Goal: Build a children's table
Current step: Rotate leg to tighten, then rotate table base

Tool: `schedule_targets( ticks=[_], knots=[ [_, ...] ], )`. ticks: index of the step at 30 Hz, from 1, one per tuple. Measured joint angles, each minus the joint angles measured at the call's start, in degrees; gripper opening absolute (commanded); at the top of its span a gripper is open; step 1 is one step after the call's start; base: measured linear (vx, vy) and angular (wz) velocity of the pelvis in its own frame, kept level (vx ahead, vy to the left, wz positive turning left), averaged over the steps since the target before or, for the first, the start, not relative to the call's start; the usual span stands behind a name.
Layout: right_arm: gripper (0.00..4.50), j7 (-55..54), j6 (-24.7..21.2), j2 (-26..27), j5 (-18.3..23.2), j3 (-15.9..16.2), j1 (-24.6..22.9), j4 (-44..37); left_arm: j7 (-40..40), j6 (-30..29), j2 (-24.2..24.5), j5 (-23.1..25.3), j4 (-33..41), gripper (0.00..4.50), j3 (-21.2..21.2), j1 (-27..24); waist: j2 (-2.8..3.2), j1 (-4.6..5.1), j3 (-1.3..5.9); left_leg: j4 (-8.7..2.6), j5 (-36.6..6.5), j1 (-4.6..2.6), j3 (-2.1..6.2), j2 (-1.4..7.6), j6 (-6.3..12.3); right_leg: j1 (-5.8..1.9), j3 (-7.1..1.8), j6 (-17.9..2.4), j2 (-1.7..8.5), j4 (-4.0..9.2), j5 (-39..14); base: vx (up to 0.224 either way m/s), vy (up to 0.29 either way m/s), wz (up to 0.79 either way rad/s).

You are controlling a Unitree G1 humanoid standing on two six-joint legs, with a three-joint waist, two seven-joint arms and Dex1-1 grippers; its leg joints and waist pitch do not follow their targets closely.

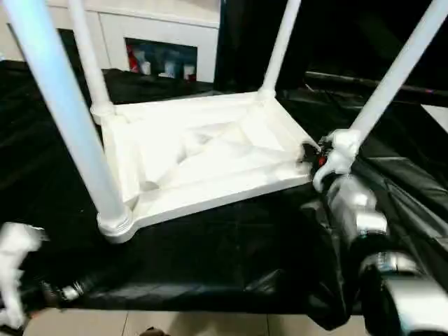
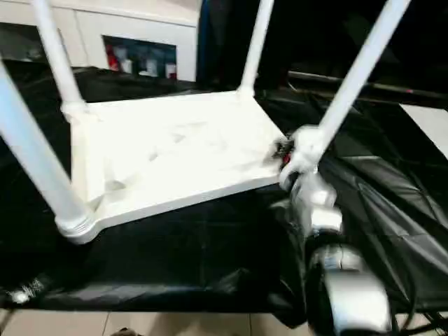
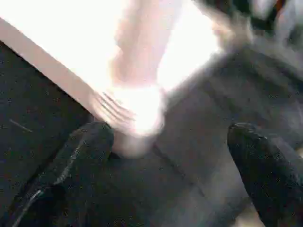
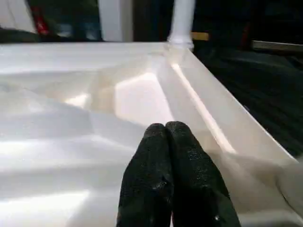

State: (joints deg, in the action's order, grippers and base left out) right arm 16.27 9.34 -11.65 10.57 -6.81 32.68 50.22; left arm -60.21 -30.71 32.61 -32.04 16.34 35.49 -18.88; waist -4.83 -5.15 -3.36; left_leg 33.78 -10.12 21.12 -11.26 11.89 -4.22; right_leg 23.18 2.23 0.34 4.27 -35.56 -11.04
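Note:
The children's table lies upside down on the black drape, its white ribbed underside [image 1: 203, 157] facing up. Legs stand in its corner sockets: near-left [image 1: 66, 126], far-left [image 1: 87, 56], far-right [image 1: 280, 45] and near-right [image 1: 399, 66]. My right gripper [image 4: 165, 130] is shut with nothing in it, its fingertips over the ribbed underside just inside the near-right corner [image 1: 308, 152]. My left gripper [image 3: 170, 137] stands open, its two black fingers [image 3: 90, 146] spread on either side of the near-left leg's socket [image 3: 137, 113], apart from it.
A white cabinet with a glass door [image 1: 161, 56] stands behind the black-draped table [image 1: 224, 259]. The drape's front edge hangs over pale floor [image 1: 175, 325]. A dark bar [image 1: 378, 84] crosses at the back right.

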Motion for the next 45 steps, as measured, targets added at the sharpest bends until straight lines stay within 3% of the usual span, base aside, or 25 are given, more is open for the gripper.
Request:
schedule_targets(
  ticks=[5, 7, 14, 19, 32, 35, 41, 45],
  knots=[
    [0.0, -6.82, -4.42, -0.31, -2.24, -0.5, -5.45, -4.27, 1.61, 1.15, -1.37, -4.68, -1.59, 4.48, 1.81, 4.42, -0.19, 0.32, 0.13, 0.01, 0.0, -0.17, 0.0, 0.0, 0.0, -0.06, -0.04, -0.03, 0.0, -0.06, 0.06, 0.0, 0.0, 0.0],
    [0.0, -9.87, -6.98, -0.48, -2.91, -1.33, -8.08, -6.44, 2.27, 0.55, -2.72, -6.76, -1.48, 4.48, 1.25, 8.87, -0.23, 0.1, 0.16, -0.01, 0.0, -0.17, 0.02, 0.01, -0.01, -0.07, 0.0, 0.0, -0.01, -0.1, 0.07, 0.0, 0.0, 0.0],
    [0.0, -11.96, -12.14, -0.28, -4.35, 0.06, -7.75, -6.42, 2.99, -0.86, -3.93, -10.8, -2.09, 4.48, -4.35, 17.76, -0.25, 1.35, 0.2, 0.02, 0.04, -0.23, 0.02, 0.0, -0.06, 0.03, -0.04, 0.02, -0.02, -0.25, 0.23, 0.0, 0.0, 0.0],
    [0.0, -9.17, -13.64, 1.83, -5.67, 2.48, -2.92, -2.95, 1.61, -2.71, -4.36, -13.11, -2.27, 4.48, -9.82, 23.19, -0.34, 1.75, 0.27, 0.08, 0.05, -0.14, 0.02, 0.0, -0.08, 0.07, -0.05, 0.02, -0.01, -0.29, 0.23, 0.0, 0.0, 0.0],
    [0.0, -2.66, -12.16, 4.32, -8.13, 6.14, 4.6, 6.83, -1.66, -7.78, -4.7, -13.7, 2.82, 4.48, -25.86, 26.14, -0.46, 1.6, 0.32, 0.2, 0.08, -0.11, -0.03, 0.0, -0.11, 0.08, -0.06, -0.15, 0.04, -0.4, 0.31, 0.0, 0.0, 0.0],
    [0.0, -1.32, -11.56, 5.62, -8.67, 6.7, 5.6, 8.51, -1.68, -8.05, -7.92, -13.71, 3.06, 4.48, -30.55, 29.22, -0.47, 1.68, 0.32, 0.23, 0.13, -0.11, -0.03, 0.0, -0.18, 0.08, -0.07, -0.13, 0.04, -0.4, 0.32, 0.0, 0.0, 0.0],
    [0.0, 1.3, -10.98, 8.1, -9.03, 7.75, 5.89, 8.72, -2.02, -7.37, -13.37, -12.66, 2.18, 4.48, -37.93, 34.31, -0.43, 3.02, 0.29, 0.25, 0.15, -0.13, 0.02, 0.06, -0.23, 0.15, -0.05, -0.12, -0.02, -0.51, 0.35, 0.0, 0.0, 0.0],
    [0.0, 2.87, -10.66, 9.08, -9.07, 8.22, 5.87, 8.71, -1.97, -3.51, -17.44, -8.44, -1.97, 4.48, -43.11, 37.33, -0.43, 3.22, 0.29, 0.26, 0.15, -0.12, 0.01, 0.05, -0.23, 0.16, -0.07, -0.27, -0.02, -0.5, 0.45, 0.0, 0.0, 0.0]
  ],
)
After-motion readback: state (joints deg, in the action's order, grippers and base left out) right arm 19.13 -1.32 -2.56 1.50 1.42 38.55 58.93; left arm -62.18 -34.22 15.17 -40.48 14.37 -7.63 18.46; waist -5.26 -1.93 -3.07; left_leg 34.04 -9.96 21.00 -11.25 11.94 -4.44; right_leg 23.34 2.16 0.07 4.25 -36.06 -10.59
